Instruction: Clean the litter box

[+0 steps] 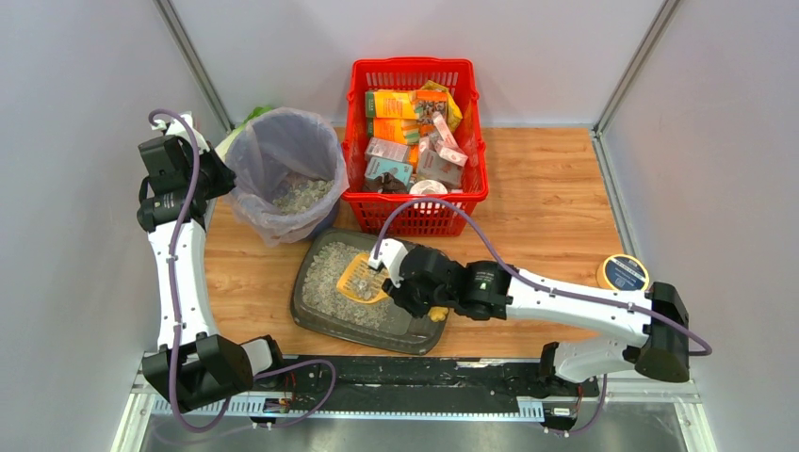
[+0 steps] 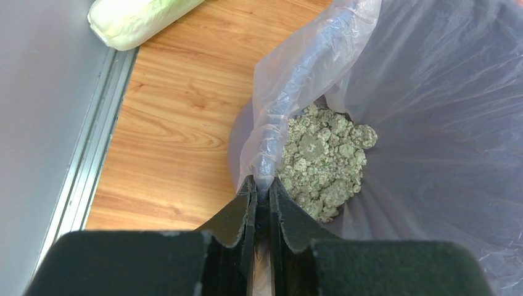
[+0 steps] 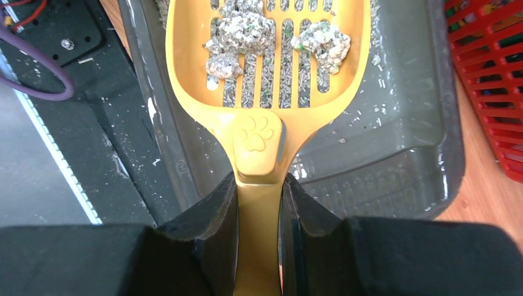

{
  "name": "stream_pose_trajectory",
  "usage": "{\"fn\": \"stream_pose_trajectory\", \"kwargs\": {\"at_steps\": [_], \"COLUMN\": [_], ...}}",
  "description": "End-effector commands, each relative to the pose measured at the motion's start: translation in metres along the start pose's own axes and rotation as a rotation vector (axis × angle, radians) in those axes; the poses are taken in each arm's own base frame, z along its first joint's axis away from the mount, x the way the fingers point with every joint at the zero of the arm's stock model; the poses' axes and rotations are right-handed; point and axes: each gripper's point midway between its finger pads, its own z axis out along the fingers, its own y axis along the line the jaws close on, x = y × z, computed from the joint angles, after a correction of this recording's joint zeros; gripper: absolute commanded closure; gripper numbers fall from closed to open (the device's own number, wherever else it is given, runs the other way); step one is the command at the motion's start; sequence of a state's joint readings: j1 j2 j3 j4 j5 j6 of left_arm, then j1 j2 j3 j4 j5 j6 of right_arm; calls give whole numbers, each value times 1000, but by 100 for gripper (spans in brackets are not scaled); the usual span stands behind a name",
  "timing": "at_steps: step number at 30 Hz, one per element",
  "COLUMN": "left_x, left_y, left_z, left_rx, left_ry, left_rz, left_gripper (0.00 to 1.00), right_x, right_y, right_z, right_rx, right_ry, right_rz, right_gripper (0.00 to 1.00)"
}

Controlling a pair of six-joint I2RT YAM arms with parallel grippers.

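- The litter box [image 1: 363,335] lies just right of the bin [image 1: 240,179], on its arm-base side.
- The right gripper [image 3: 259,185] is clamped on the handle of the yellow scoop [image 3: 271,111], which carries three clumps [image 3: 243,31] above the box.
- The left gripper [image 2: 262,185] pinches the liner [image 2: 296,80] at the bin's rim.
- The step probably wants a gentle shake so loose grains drop through the slots.
- Carry the scoop level, tipping only once it is above the bin's mouth.
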State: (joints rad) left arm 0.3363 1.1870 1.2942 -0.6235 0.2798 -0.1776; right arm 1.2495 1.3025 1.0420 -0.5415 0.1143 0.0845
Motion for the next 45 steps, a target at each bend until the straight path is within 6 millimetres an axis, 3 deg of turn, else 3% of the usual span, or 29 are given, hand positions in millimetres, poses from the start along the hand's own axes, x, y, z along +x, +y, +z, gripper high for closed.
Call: {"fn": "stream_pose_trajectory", "kwargs": {"at_steps": [1, 4, 8, 13, 22, 36, 40, 45], "left_x": [24, 22, 21, 17, 23, 32, 33, 35], "left_y": [-25, -26, -27, -25, -22, -17, -16, -16], "left_z": [-3, -4, -6, -8, -7, -5, -7, -7], "left_rx": [126, 128, 130, 109, 62, 43, 41, 42], "left_ry": [87, 79, 72, 63, 86, 84, 79, 85], "left_rz": [-25, -23, -25, -21, -7, 19, 22, 20], "left_gripper": [100, 100, 100, 100, 100, 100, 100, 100], "right_x": [-41, -50, -68, -111, -160, -243, -270, -286], "right_y": [-4, -10, -18, -18, -28, -41, -44, -48], "right_z": [-37, -47, -46, -51, -65, -29, -23, -15], "right_rx": [13, 23, 26, 9, 11, -94, -151, -273], "right_ry": [-62, -74, -113, -179, -253, -387, -438, -469], "right_rz": [-23, -29, -34, -87, -148, -95, 5, 202], "right_gripper": [100, 100, 100, 100, 100, 100, 100, 100]}}
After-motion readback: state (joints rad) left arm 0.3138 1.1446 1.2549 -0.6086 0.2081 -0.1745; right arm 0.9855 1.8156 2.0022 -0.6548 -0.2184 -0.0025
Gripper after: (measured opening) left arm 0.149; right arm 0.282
